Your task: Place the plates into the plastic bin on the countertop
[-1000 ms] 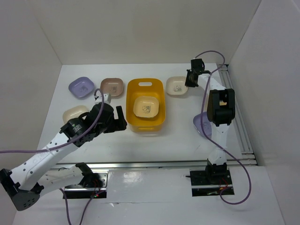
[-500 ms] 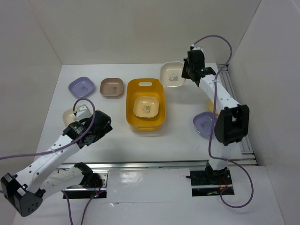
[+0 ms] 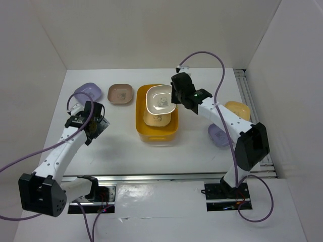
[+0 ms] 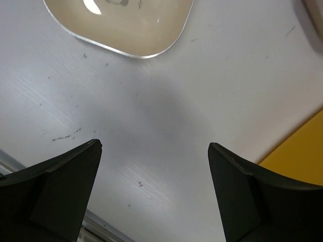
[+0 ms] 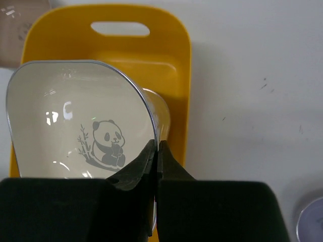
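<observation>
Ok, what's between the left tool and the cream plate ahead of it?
Nothing but bare countertop, going by the left wrist view: the open left tool sits short of the cream plate.

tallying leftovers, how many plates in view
7: held plate over the bin, cream plate inside it; back left, lavender plate and brown plate; beige plate by left gripper; right, purple plate and yellow plate. Others may hide.

Over the bin [image 3: 139, 116] your way is blocked by the right gripper [image 5: 155, 147] pinching a cream plate [image 5: 75, 116] above a second plate [image 3: 154, 121] inside. Under the left gripper [image 4: 154, 147], jaws spread wide, you have bare counter [image 4: 166, 101]; a beige plate [image 4: 121, 25] lies just ahead.
</observation>
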`<control>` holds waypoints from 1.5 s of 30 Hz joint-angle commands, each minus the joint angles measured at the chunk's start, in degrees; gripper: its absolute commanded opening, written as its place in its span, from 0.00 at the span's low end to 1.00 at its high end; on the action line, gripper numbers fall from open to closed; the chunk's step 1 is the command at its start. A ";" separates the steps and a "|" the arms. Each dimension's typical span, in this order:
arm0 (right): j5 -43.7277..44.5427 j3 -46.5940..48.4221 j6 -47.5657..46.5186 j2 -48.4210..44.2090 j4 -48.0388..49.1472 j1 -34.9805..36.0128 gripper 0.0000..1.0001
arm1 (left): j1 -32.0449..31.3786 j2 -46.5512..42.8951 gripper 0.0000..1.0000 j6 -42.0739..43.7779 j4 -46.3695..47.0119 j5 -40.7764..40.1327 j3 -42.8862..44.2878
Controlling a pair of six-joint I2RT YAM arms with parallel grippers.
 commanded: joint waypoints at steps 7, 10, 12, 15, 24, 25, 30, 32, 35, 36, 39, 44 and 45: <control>5.20 -0.56 7.21 4.37 4.58 3.77 0.00 | 5.64 2.33 1.00 6.51 3.36 6.79 6.77; 5.20 0.06 7.22 6.31 3.36 4.39 0.13 | 6.87 2.33 1.00 7.74 3.36 6.79 6.77; 5.81 0.67 7.74 7.01 3.35 4.39 0.28 | 7.49 2.85 1.00 8.27 3.36 7.32 6.16; 5.82 1.37 7.75 7.71 3.88 4.91 0.40 | 8.11 3.56 1.00 8.97 3.36 7.84 5.63; 5.82 7.35 3.71 7.46 3.70 9.91 0.87 | 11.35 3.47 1.00 7.48 5.55 8.55 0.89; 5.82 7.35 2.57 5.45 4.57 11.58 0.87 | 11.36 2.95 1.00 6.52 6.08 8.55 0.36; 2.92 3.93 -1.83 -0.54 6.95 16.16 1.00 | 15.04 4.52 1.00 5.90 10.38 11.88 -1.84; 1.43 1.38 -2.88 -3.44 6.95 17.30 1.00 | 17.24 6.89 1.00 6.59 13.62 14.16 -1.84; 0.81 -3.09 -2.89 -7.04 8.27 18.36 1.00 | 19.18 10.22 1.00 8.09 16.10 17.24 -0.53; 0.81 -4.32 -2.89 -7.83 8.97 18.36 1.00 | 19.88 11.19 1.00 8.10 16.71 17.25 0.95; 0.28 -8.55 -2.89 -9.77 10.11 18.89 1.00 | 21.46 16.11 1.00 9.33 17.94 19.44 3.24; -0.33 -13.99 -2.27 -10.83 11.88 19.42 1.00 | 21.99 23.32 1.00 9.85 18.56 21.12 8.17; -0.33 -14.01 -2.27 -10.31 12.49 19.42 1.00 | 21.99 23.94 1.00 9.85 18.57 21.12 9.04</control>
